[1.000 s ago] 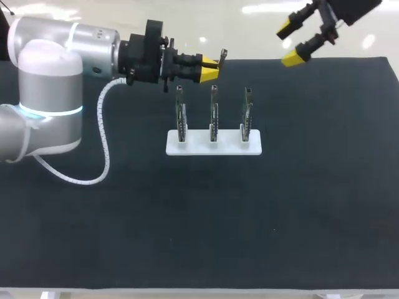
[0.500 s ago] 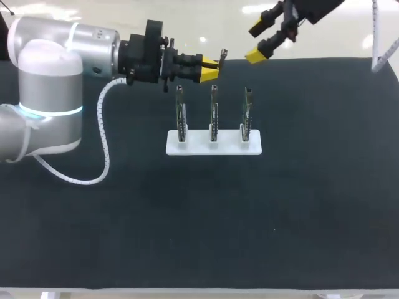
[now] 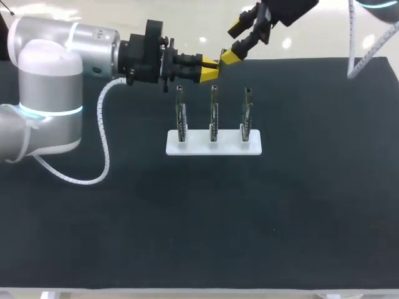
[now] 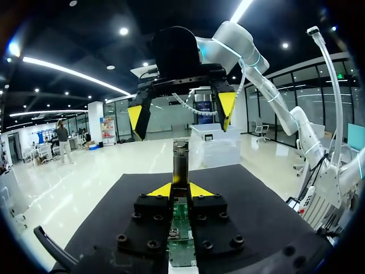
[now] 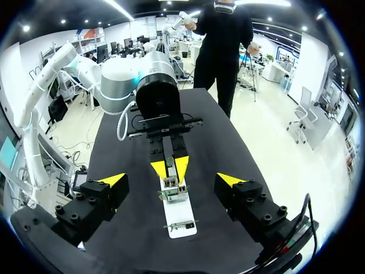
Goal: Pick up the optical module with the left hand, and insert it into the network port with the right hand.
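Left tool: the left tool (image 3: 211,67) is seen in the upper middle of the head frame, held level, with its yellow tips closed on a slim silver metal optical module (image 3: 222,56).
Optical module: it is carried clear of the surface, beyond the rack, with its free end jutting past the tips and just beside the lower finger of the right tool.
Right tool: the right tool (image 3: 234,42) is seen at the upper middle of the head frame, its arm coming in from the upper right and its fingers spread wide.
Rack: a flat white plastic rack (image 3: 214,143) is set at the middle of the head frame, with three upright metal pieces (image 3: 214,112) stood in a row on it.
Surface: a black cloth-covered surface (image 3: 187,218) fills most of the head frame.
Head view alone: the side-by-side row of pieces and a white coiled cable (image 3: 105,134) on the left arm are shown here.
Left wrist view alone: the module (image 4: 181,162) is seen lengthwise, clamped from both sides. A green circuit board (image 4: 181,228) is exposed between the black finger blocks. The right tool (image 4: 181,114) is faced ahead, its tips set either side of the module's line.
Right wrist view alone: between the spread fingers of the right tool (image 5: 171,180), the left tool (image 5: 169,166) and the module's end (image 5: 169,181) are met head-on. The rack (image 5: 181,220) is seen end-on below them.
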Robot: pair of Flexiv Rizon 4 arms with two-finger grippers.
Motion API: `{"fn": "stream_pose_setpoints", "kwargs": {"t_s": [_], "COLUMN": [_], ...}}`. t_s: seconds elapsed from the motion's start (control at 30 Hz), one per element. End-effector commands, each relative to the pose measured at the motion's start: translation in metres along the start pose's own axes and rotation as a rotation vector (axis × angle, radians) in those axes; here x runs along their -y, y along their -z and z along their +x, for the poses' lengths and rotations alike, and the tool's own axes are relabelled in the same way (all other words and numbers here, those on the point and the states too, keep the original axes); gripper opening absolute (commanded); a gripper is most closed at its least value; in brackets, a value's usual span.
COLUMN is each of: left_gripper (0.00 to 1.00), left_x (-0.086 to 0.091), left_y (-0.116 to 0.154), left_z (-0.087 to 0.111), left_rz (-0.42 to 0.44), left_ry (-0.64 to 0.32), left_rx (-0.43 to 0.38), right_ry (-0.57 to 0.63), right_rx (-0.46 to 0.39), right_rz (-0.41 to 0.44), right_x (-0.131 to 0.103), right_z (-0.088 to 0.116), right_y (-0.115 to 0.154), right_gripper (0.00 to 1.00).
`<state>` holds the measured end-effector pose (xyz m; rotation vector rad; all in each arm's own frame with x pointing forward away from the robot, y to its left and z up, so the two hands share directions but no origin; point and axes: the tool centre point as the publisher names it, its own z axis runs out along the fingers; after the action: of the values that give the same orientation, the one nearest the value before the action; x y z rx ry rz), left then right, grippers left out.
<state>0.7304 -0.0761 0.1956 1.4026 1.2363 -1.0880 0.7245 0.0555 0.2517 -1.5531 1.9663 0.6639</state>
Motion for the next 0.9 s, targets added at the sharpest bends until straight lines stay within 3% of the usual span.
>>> {"fn": "stream_pose_setpoints", "kwargs": {"t_s": [0.03, 0.37, 0.5, 0.6, 0.67, 0.77, 0.83, 0.9], "left_gripper": [0.0, 0.0, 0.0, 0.0, 0.0, 0.0, 0.0, 0.0], "left_x": [-0.0008, -0.0008, -0.0008, -0.0008, -0.0008, -0.0008, -0.0008, -0.0008], "left_y": [0.0, 0.0, 0.0, 0.0, 0.0, 0.0, 0.0, 0.0], "left_z": [0.0002, 0.0002, 0.0002, 0.0002, 0.0002, 0.0002, 0.0002, 0.0002], "left_rz": [0.001, 0.001, 0.001, 0.001, 0.001, 0.001, 0.001, 0.001], "left_ry": [0.0, 0.0, 0.0, 0.0, 0.0, 0.0, 0.0, 0.0], "left_rx": [0.0, 0.0, 0.0, 0.0, 0.0, 0.0, 0.0, 0.0], "right_ry": [0.001, 0.033, 0.037, 0.038, 0.038, 0.038, 0.037, 0.037], "right_rx": [-0.003, 0.003, 0.002, 0.003, 0.003, 0.005, 0.006, 0.007], "right_rz": [0.007, 0.013, 0.013, 0.013, 0.013, 0.014, 0.014, 0.015], "right_x": [-0.0017, -0.0031, -0.0032, -0.0034, -0.0039, -0.0044, -0.0045, -0.0045], "right_z": [-0.0031, -0.0005, 0.0, 0.0005, 0.0012, 0.0017, 0.002, 0.0024], "right_y": [-0.0057, -0.0114, -0.0119, -0.0124, -0.0131, -0.0133, -0.0134, -0.0136], "right_gripper": [1.0, 0.96, 0.8, 0.75, 0.64, 0.59, 0.49, 0.47]}}
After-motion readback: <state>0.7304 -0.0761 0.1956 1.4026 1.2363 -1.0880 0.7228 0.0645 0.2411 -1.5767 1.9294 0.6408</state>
